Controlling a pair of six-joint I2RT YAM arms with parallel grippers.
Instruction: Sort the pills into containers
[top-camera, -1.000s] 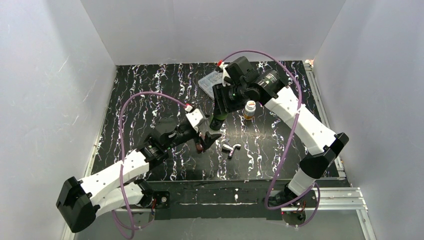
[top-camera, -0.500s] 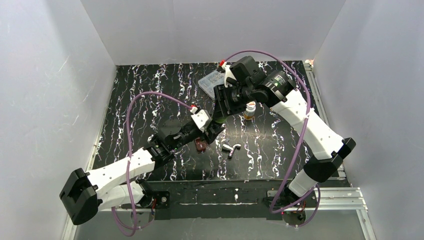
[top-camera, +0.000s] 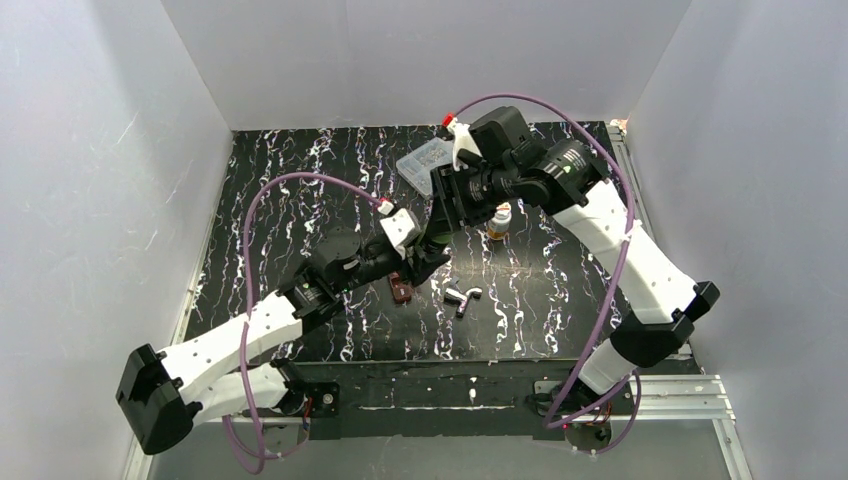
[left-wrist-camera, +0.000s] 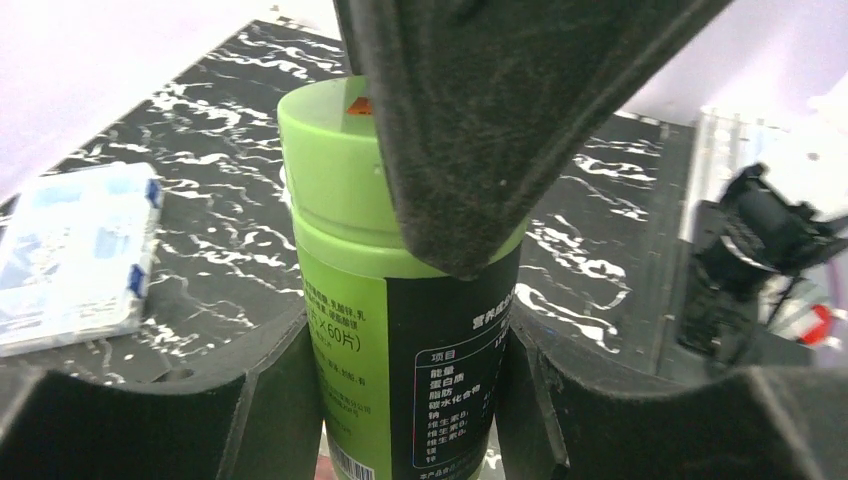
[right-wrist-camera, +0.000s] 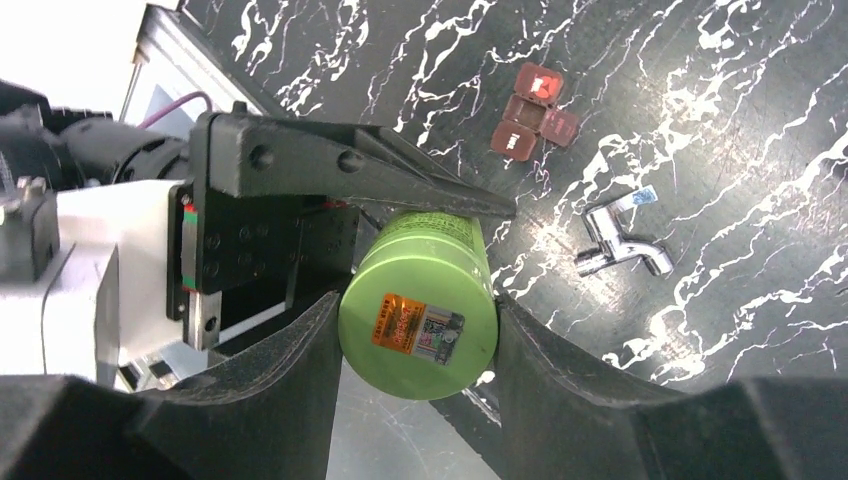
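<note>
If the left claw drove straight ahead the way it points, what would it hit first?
The green-capped bottle: it stands upright between the left claw's fingers, so its body is probably met first. The right claw grips the cap above.

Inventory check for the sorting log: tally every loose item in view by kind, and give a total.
Bottles: 2 (green-capped bottle, amber bottle)
Clear pill box: 1
Red-brown compartment strip: 1
Metal tap-shaped fitting: 1
Total: 5
</note>
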